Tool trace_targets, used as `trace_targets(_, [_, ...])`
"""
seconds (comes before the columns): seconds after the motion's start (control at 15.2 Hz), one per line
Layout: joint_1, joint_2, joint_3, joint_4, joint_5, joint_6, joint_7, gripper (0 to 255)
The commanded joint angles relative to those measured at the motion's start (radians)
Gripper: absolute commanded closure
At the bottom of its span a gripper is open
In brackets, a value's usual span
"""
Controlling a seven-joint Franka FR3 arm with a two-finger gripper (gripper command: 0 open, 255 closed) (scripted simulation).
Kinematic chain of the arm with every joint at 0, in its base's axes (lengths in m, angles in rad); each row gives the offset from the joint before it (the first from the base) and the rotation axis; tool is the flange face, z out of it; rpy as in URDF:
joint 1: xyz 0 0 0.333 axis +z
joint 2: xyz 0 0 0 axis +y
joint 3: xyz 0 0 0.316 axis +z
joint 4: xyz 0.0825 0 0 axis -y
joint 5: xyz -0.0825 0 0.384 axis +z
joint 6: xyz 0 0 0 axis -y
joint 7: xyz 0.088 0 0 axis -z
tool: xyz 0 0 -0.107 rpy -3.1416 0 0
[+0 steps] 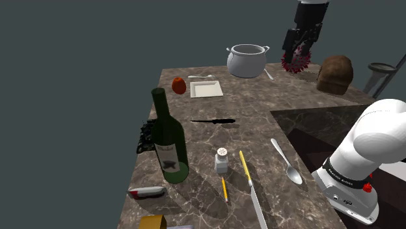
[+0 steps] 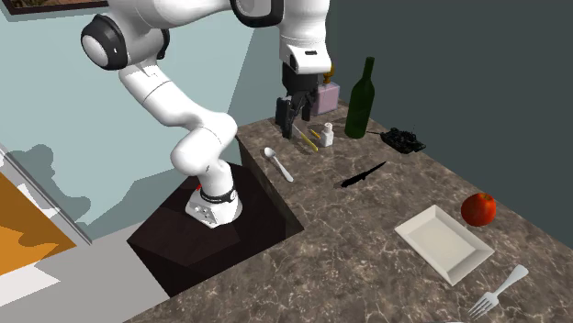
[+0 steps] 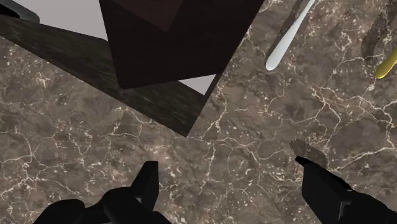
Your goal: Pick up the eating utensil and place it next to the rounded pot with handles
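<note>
A: Where is the eating utensil now?

B: I take it to be the spoon [image 1: 287, 161]. It lies flat on the worktop [image 1: 260, 104], just beside the edge of the dark recess [image 1: 325, 130] and well apart from the pot [image 1: 246, 60] at the far edge. A fork [image 1: 202, 77] also lies by the white plate [image 1: 206, 89], so I am not fully sure.

A: And the claw?

B: The claw [image 2: 292, 127] hangs above the worktop near the corner of the recess. It points down, its fingers apart and holding nothing. I think it is open so that it can straddle the thin handle.

A: What stands in the way?

B: From the shoulder view's left come the green bottle [image 1: 168, 140], the small shaker [image 1: 222, 160] and then the yellow-handled knife [image 1: 250, 185], which lies near the spoon. A black knife [image 1: 213, 121] lies on the path toward the pot. The bottle is tall, so I believe the spoon must travel high.
</note>
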Motion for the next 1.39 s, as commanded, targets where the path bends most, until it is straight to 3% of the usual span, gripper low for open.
trace_targets(0.0, [0.000,0.000,0.000,0.000,0.000,0.000,0.000,0])
trace_targets(0.66, [0.027,-0.231,0.164,-0.333,0.143,0.067,0.246,0])
trace_targets(1.32, [0.135,-0.368,0.411,-0.565,0.402,0.140,0.526,0])
